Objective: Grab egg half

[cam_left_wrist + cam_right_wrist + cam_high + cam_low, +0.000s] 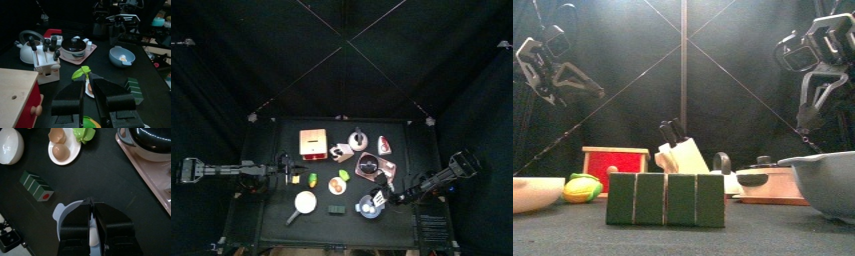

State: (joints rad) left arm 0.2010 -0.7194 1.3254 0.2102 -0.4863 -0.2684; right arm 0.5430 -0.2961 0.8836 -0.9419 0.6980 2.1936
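Nothing pinched in my right claw [91, 215], above the grey-blue bowl [63, 213].

The pale egg half [91, 235] sits in the bowl below my nearly closed right jaws. Two brown halves [60, 152] lie on the white plate [75, 150]. The counter [113, 183] is black, with black curtains [251, 50] all round. A green block [35, 185] lies beside the bowl, and the pot tray [143, 163] is near. My left claw [88, 95], slightly spread and empty, hangs by the red-drawer box and corn.

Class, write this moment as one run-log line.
right claw: nearly shut, empty | place: over bowl | left claw: open, empty
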